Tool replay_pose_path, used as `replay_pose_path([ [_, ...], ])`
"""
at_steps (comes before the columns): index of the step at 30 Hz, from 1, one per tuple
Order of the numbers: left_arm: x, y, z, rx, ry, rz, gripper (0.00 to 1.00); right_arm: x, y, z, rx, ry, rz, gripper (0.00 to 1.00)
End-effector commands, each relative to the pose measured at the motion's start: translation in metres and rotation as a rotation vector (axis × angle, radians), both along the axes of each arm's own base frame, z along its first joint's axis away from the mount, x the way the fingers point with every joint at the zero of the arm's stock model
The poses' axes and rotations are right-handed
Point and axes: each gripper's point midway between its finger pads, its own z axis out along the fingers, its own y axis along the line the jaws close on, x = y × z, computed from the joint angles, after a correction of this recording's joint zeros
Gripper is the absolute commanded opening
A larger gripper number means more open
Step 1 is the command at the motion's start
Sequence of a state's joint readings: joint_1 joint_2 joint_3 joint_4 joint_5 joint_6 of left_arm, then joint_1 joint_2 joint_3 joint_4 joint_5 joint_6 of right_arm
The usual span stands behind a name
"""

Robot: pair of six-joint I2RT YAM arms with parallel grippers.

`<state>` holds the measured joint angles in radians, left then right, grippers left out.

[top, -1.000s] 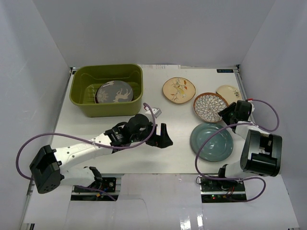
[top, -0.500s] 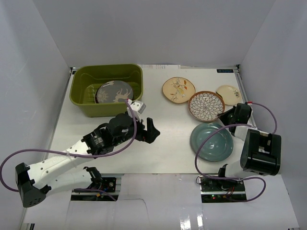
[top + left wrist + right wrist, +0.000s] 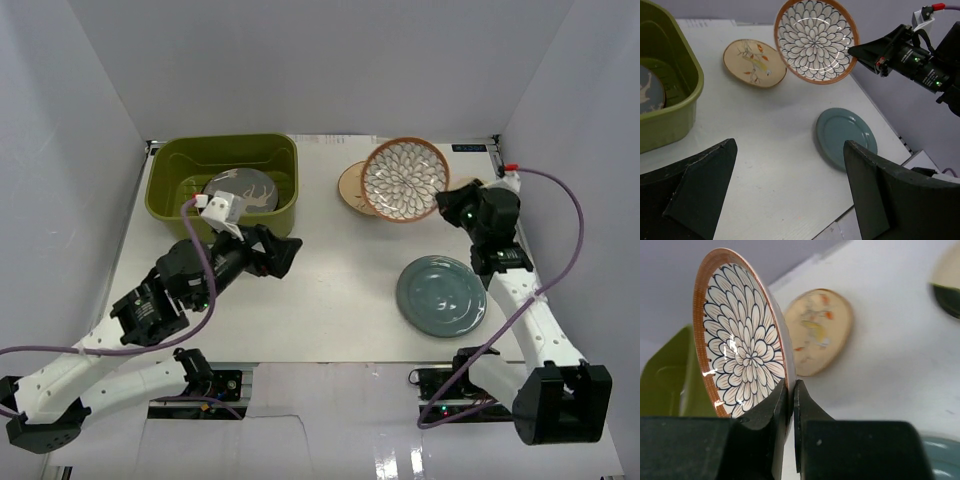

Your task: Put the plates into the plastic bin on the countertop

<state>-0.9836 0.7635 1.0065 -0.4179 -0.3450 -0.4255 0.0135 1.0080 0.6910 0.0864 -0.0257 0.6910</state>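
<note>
The top view shows the whole layout. The plastic bin [image 3: 222,228] sits at the far left of the white tabletop [image 3: 340,300], with the grey plate [image 3: 238,192] lying flat inside it. The brown-white lattice plate [image 3: 405,179] is held up off the surface at the far right. It overlaps the tan floral plate [image 3: 349,186], which lies partly hidden behind it. The pale blue plate [image 3: 441,295] lies flat nearer, on the right.

Only the right wrist view settles the grip. The right end effector [image 3: 791,392] is pinching the lattice plate [image 3: 742,337] by its rim, one finger on each face, and the plate stands almost on edge. Behind it are the tan floral plate [image 3: 817,330], a blurred green patch of the bin [image 3: 660,385] and a sliver of the pale blue plate [image 3: 940,457].

The left wrist view shows the left end effector [image 3: 790,145] with its fingers spread wide and nothing between them. It hangs above bare tabletop just right of the bin [image 3: 670,120]. This view also shows the tan floral plate [image 3: 752,62] whole and the lattice plate [image 3: 816,40] tilted in the air. The right end effector [image 3: 865,50] is at the rim of the lattice plate, and the pale blue plate [image 3: 846,136] lies below it. From above, the left end effector [image 3: 280,252] sits near the bin's near right corner.

Plain white walls [image 3: 320,60] enclose the tabletop on three sides. Purple cables [image 3: 560,215] trail from both arms.
</note>
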Motion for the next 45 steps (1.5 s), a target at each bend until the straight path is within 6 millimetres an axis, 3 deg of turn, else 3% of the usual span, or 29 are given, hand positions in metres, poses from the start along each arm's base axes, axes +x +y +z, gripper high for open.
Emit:
replay_pose_path([
  [1,-0.002,0.027,0.044,-0.081,-0.096,0.07,0.98,0.01,0.077,0.132,0.037,-0.33,0.193,0.08],
  [2,-0.003,0.032,0.052,-0.104,-0.113,0.082,0.98,0.011,0.096,0.143,0.039,-0.345,0.238,0.08],
  [3,-0.005,0.04,0.06,-0.128,-0.132,0.097,0.98,0.016,0.13,0.162,0.048,-0.367,0.294,0.08],
  [5,-0.008,0.047,0.072,-0.157,-0.163,0.104,0.98,0.025,0.162,0.181,0.038,-0.39,0.328,0.08],
  [6,-0.01,0.052,0.076,-0.17,-0.174,0.108,0.98,0.033,0.201,0.166,0.026,-0.346,0.394,0.08],
  [7,-0.01,0.054,0.078,-0.173,-0.178,0.114,0.98,0.038,0.217,0.203,0.033,-0.412,0.404,0.08],
  [8,-0.01,0.056,0.079,-0.175,-0.183,0.122,0.98,0.041,0.235,0.206,0.029,-0.408,0.427,0.08],
  [9,-0.011,0.059,0.082,-0.183,-0.189,0.127,0.98,0.052,0.272,0.183,0.01,-0.356,0.474,0.08],
  [10,-0.011,0.061,0.084,-0.187,-0.193,0.133,0.98,0.057,0.287,0.216,0.032,-0.413,0.481,0.08],
  [11,-0.012,0.063,0.087,-0.192,-0.197,0.135,0.98,0.061,0.302,0.215,0.032,-0.4,0.502,0.08],
  [12,-0.014,0.066,0.091,-0.198,-0.207,0.136,0.98,0.073,0.335,0.184,0.017,-0.342,0.54,0.08],
  [13,-0.015,0.069,0.095,-0.207,-0.213,0.142,0.98,0.075,0.349,0.218,0.052,-0.403,0.555,0.08],
  [14,-0.015,0.071,0.098,-0.21,-0.219,0.146,0.98,0.086,0.382,0.186,0.041,-0.352,0.591,0.08],
  [15,-0.016,0.074,0.102,-0.211,-0.229,0.153,0.98,0.088,0.395,0.182,0.036,-0.338,0.603,0.08],
  [16,-0.015,0.077,0.103,-0.213,-0.231,0.162,0.98,0.089,0.403,0.219,0.072,-0.409,0.593,0.08],
  [17,-0.015,0.077,0.102,-0.207,-0.229,0.167,0.98,0.091,0.415,0.219,0.077,-0.414,0.603,0.08],
  [18,-0.015,0.079,0.102,-0.206,-0.23,0.171,0.98,0.101,0.438,0.177,0.05,-0.341,0.621,0.08],
  [19,-0.015,0.08,0.103,-0.203,-0.231,0.174,0.98,0.104,0.444,0.175,0.068,-0.344,0.625,0.08],
  [20,-0.016,0.082,0.102,-0.202,-0.23,0.179,0.98,0.108,0.453,0.157,0.074,-0.322,0.633,0.08],
  [22,-0.014,0.084,0.1,-0.192,-0.227,0.191,0.98,0.107,0.461,0.151,0.129,-0.333,0.64,0.08],
  [26,-0.014,0.085,0.095,-0.183,-0.22,0.195,0.98,0.109,0.476,0.11,0.106,-0.272,0.651,0.08],
  [29,-0.013,0.082,0.09,-0.18,-0.208,0.194,0.98,0.109,0.482,0.101,0.102,-0.255,0.659,0.08],
  [35,-0.01,0.075,0.077,-0.168,-0.167,0.189,0.98,0.106,0.478,0.058,0.049,-0.173,0.639,0.12],
  [36,-0.009,0.073,0.074,-0.165,-0.157,0.189,0.98,0.105,0.478,0.053,0.043,-0.162,0.64,0.16],
  [39,-0.007,0.069,0.059,-0.146,-0.113,0.194,0.98,0.101,0.477,0.033,0.02,-0.128,0.642,0.39],
  [40,-0.006,0.068,0.055,-0.137,-0.1,0.195,0.98,0.1,0.476,0.029,0.013,-0.119,0.643,0.54],
  [45,-0.005,0.064,0.045,-0.141,-0.05,0.201,0.98,0.093,0.473,0.051,-0.015,-0.164,0.645,0.8],
])
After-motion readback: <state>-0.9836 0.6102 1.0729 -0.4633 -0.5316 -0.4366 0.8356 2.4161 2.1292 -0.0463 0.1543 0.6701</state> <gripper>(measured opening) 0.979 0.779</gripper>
